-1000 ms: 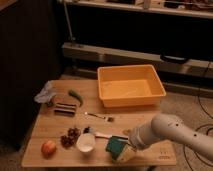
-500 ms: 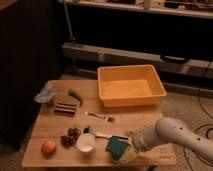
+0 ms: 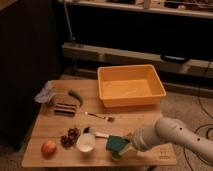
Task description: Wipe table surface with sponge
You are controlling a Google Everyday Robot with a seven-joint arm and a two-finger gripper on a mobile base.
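Presently the sponge [image 3: 117,144] is found by the front edge of the table surface [image 3: 145,118], right of the middle, with the gripper [image 3: 128,143] set against its right side; whether it is clasped cannot be told. Grasping is judged the step in hand; a firm hold and flat pressure are called for next. The white bowl [image 3: 86,142] is stood just left, blocking a leftward sweep, and the orange-yellow tub [image 3: 131,85] is placed toward the back right corner.

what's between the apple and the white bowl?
A bunch of dark grapes, in the camera view. The gripper is at the sponge, right of the white bowl.
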